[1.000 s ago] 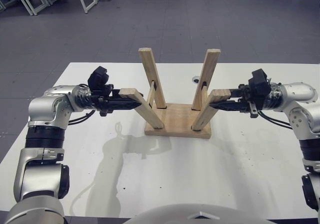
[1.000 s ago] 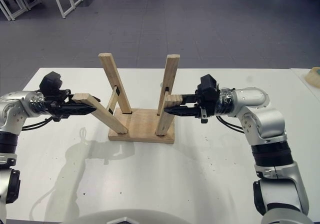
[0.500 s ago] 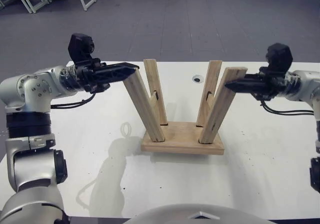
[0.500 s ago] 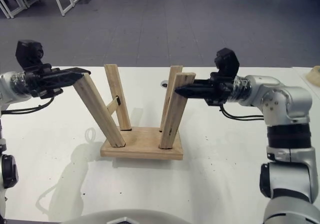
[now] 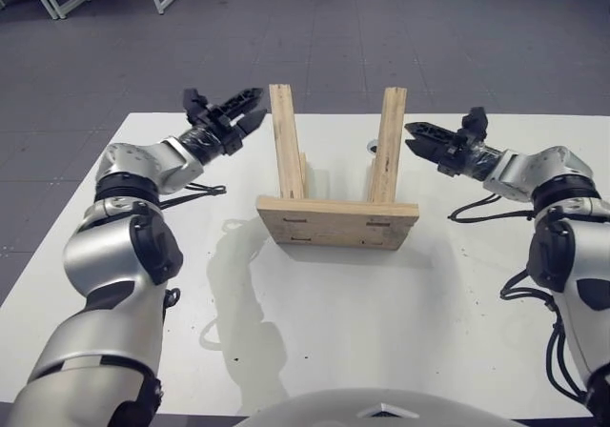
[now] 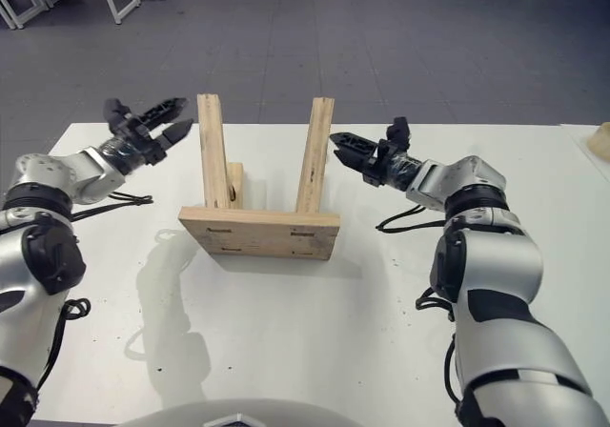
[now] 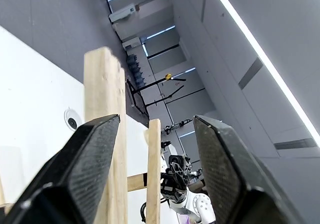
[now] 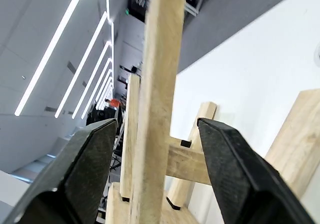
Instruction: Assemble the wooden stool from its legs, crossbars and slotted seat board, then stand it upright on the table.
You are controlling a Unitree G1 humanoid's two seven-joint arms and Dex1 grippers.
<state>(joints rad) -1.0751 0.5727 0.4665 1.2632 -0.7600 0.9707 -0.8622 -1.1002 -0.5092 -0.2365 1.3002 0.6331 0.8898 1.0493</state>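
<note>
The assembled wooden stool [image 5: 336,222] appears to lie on its side on the white table [image 5: 315,341]. Its slotted seat board faces me and its legs [image 5: 284,141] point away. My left gripper [image 5: 229,112] is open just left of the left leg's far end, not touching it. My right gripper [image 5: 419,136] is open just right of the right leg [image 5: 389,146], also apart from it. In the left wrist view a leg [image 7: 102,109] stands beside one finger [image 7: 90,174]. In the right wrist view a leg [image 8: 160,84] shows between the spread fingers [image 8: 235,179].
A round cable hole [image 5: 372,146] sits in the table behind the stool. Arm cables hang above the table at the left [image 5: 195,193] and right [image 5: 477,213]. The table's far edge runs just behind the grippers, with grey floor beyond.
Both grippers, shut on the two near legs earlier, have let go and now stand open. The stool has tipped from seat-down, legs-up onto its side. The head view shifted too.
</note>
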